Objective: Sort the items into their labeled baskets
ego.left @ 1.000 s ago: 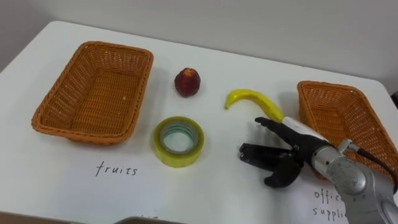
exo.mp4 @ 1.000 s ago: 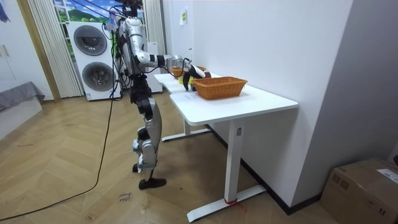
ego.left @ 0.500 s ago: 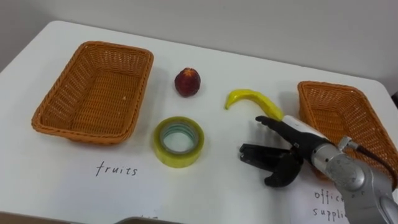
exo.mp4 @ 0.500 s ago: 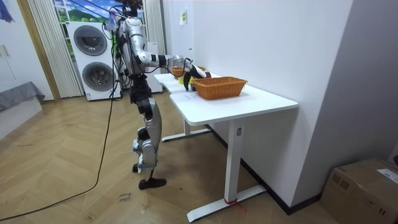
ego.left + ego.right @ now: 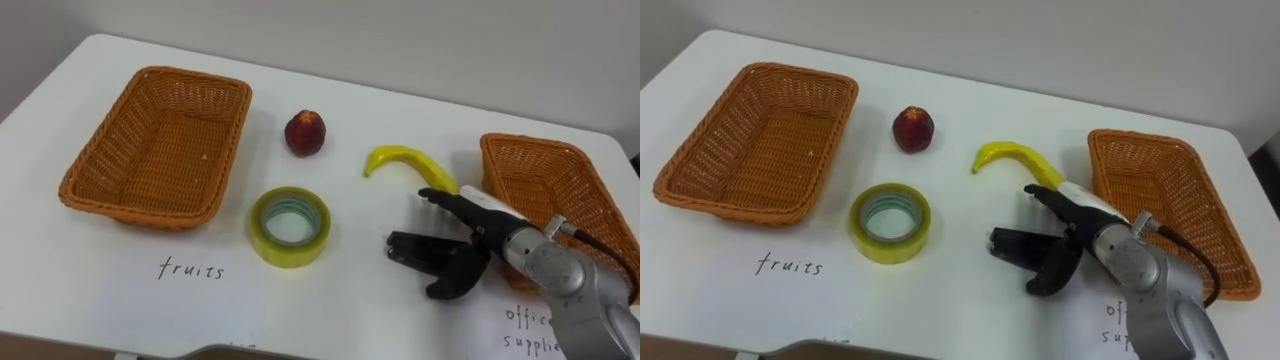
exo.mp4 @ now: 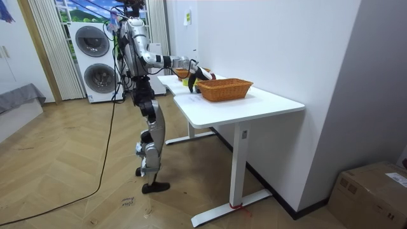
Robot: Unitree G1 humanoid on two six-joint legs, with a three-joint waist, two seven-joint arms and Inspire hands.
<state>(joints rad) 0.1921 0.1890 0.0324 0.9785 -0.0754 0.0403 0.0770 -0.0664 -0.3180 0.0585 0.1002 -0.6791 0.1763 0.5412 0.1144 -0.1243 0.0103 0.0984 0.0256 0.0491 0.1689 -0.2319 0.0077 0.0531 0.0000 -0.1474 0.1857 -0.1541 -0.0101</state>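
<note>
I see bare wicker inside the left basket (image 5: 155,145) and the right basket (image 5: 560,190). The red fruit (image 5: 304,132), the banana (image 5: 405,163) and the roll of tape (image 5: 289,226) all lie on the white bench (image 5: 350,300) between the baskets. The room view adds the robot standing at the bench's side, one arm out over it, with two washers (image 6: 96,60) behind. My right hand (image 5: 468,250) rests on the bench just in front of the banana. Its fingers (image 5: 408,247) are apart and hold nothing.
</note>
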